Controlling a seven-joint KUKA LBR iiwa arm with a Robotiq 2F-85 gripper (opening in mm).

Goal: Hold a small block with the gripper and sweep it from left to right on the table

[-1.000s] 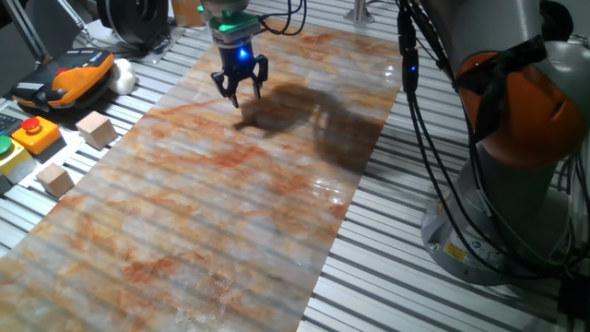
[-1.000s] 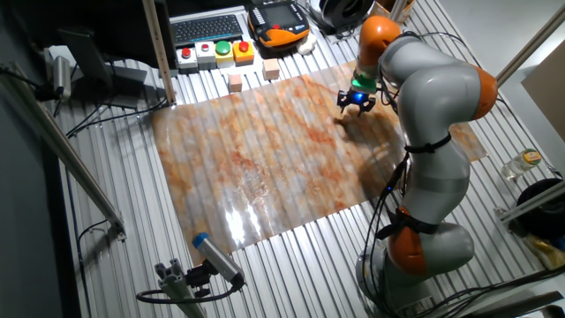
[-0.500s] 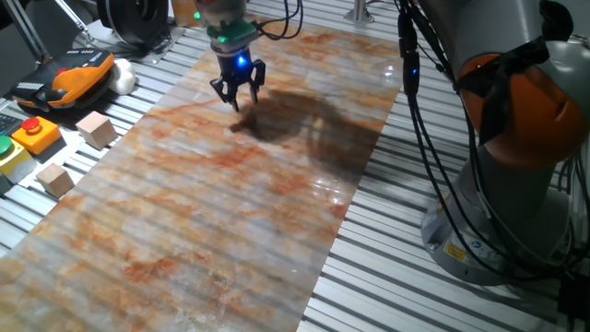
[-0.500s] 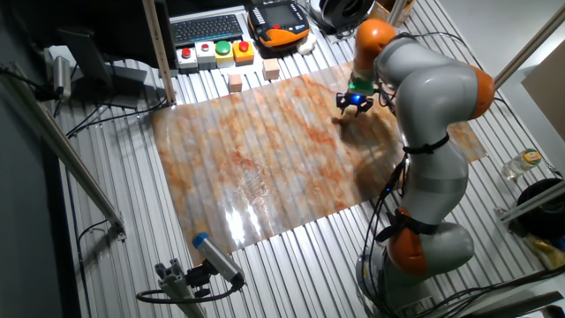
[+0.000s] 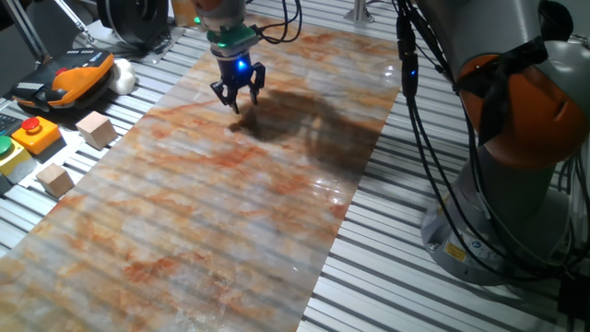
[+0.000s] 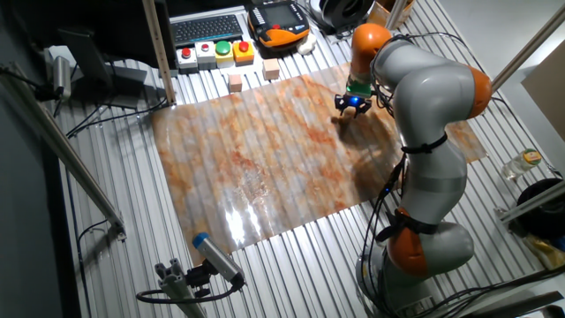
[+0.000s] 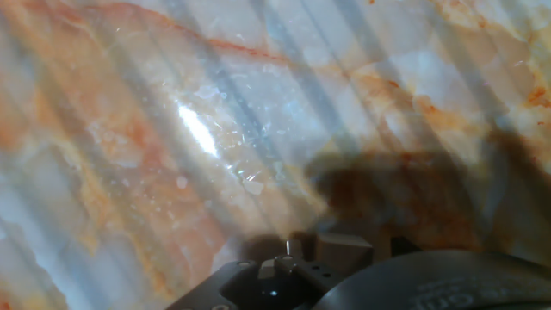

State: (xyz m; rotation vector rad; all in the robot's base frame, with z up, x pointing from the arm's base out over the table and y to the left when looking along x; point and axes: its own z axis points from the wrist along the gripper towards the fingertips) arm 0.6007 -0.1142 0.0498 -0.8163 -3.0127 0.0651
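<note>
— Where is my tool [image 5: 237, 100] now?

— Low over the far end of the glossy sheet [image 5: 212, 194], dark fingers pointing down, a blue light glowing on the body above them.

— And the small block [image 7: 344, 252]?

— In the hand view only parts of my gripper show at the bottom edge, no block. From the fixed views it is too small to make out.

— Is the tool closed on it?

— I cannot tell; the fingertips are part-way open, and I can make out no block between them.

— What lies underneath?

— A slick film marbled orange, brown and grey, rippled over the silver ribbed slats of the bench [image 5: 387, 267] – it throws back a bright glare. Two pale wooden cubes [image 5: 96, 128] [image 5: 55, 179] rest on the slats beside the sheet
</note>
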